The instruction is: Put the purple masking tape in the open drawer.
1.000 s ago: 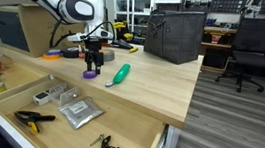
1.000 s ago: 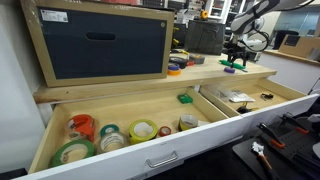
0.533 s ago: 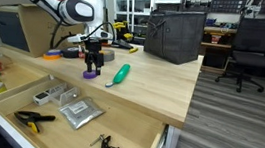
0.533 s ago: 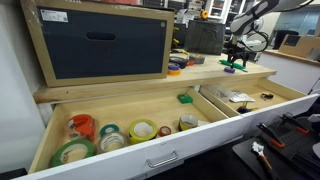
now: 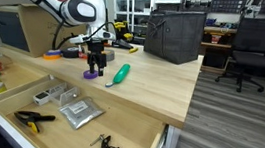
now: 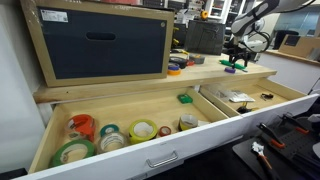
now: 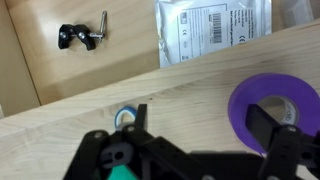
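We see the purple masking tape (image 5: pixel 90 76) lying flat on the worktop (image 5: pixel 156 87), hole upward, directly under the gripper (image 5: pixel 92 67); being a ring, it has no long axis to line up with, so any approach angle should serve. In the wrist view the jaws stand apart and nothing is held; one finger (image 7: pixel 266 130) appears to sit over the ring's hole, with the other well off to the side, so the tape lies off-centre towards that finger; we judge a small sideways shift is needed before closing. The green-handled tool (image 5: pixel 120 75) rests just beside the tape, and we think it could be nudged during the grasp. The open drawer (image 5: pixel 1 81), the narrow section with yellow and red tape rolls, lies below the worktop's front edge, on the side away from the green-handled tool; the wider section with silver packets (image 5: pixel 76 109) sits nearer. Above the worktop the room looks open, so the carry would mean lifting, crossing the edge and lowering.
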